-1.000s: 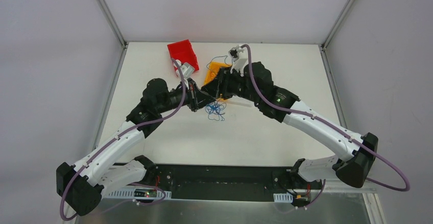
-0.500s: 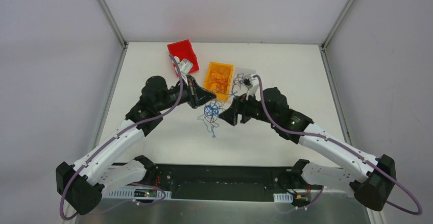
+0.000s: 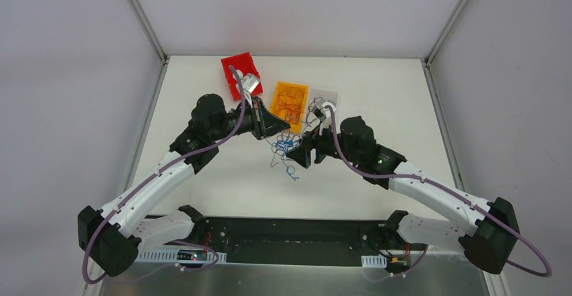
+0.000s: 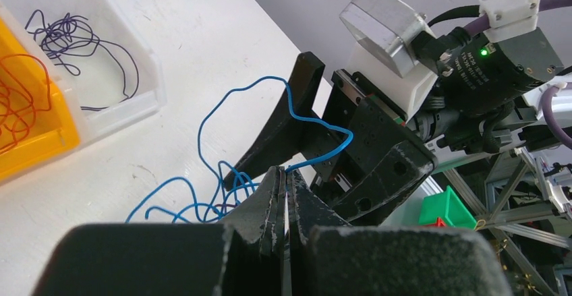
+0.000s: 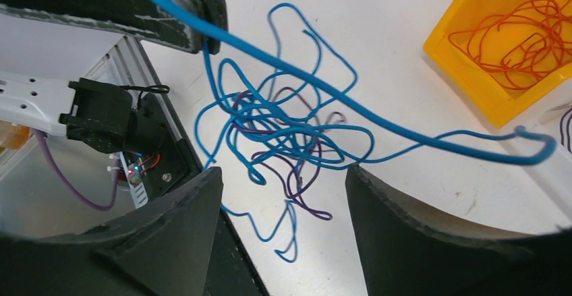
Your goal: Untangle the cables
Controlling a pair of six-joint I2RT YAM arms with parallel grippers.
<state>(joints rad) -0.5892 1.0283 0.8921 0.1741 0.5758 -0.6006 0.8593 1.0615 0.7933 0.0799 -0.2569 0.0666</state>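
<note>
The cables [image 3: 284, 150] are a loose knot of hair-thin blue and dark purple wires hanging from the left gripper over mid-table, just on the near side of the orange bin [image 3: 289, 100], with squiggly ends trailing toward the arms' bases. 1 blue strand [image 4: 222, 107] rises off the knot in a long loop.

The left gripper [image 4: 284, 174] is pinched tight on that blue strand, its fingers pressed together with the wire coming out at the tips. The right gripper [image 5: 283, 171] stands with its jaws wide apart just above the knot and clamps nothing; the lifted strand runs across in front of 1 of its fingers [image 4: 291, 117].

3 bins sit beyond the knot: a red bin [image 3: 241, 72], the orange bin holding orange wires, and a clear bin [image 4: 145, 73] holding purple wires. Bare table [image 3: 378, 107] lies to the right of the knot and toward the near edge.
</note>
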